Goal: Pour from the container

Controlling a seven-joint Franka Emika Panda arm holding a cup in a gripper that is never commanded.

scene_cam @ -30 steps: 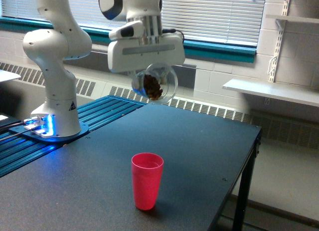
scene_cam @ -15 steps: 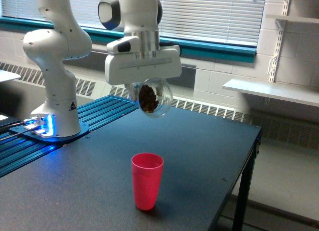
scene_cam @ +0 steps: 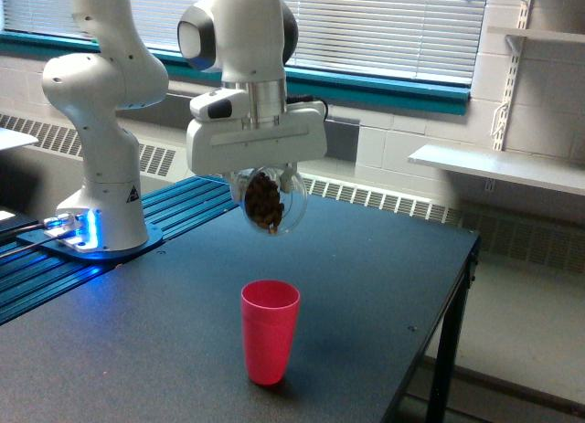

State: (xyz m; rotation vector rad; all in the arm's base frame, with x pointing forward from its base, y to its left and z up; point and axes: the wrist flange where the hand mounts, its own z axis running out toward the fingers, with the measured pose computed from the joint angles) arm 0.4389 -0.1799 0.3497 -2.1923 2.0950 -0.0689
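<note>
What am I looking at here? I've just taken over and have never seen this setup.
It is one view from a camera off the arm. The white machine is a robot arm bolted at the edge of a dark table. Its gripper holds a clear plastic cup, tipped on its side, with brown bits inside. The cup hangs in the air above a red cup, which stands upright on the table. Nothing appears to be falling out yet.

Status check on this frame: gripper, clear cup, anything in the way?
Gripper shut on the clear cup, held tilted above the red cup. Brown contents visible inside, nothing falling. Red cup upright on the table. Path between unobstructed.
</note>
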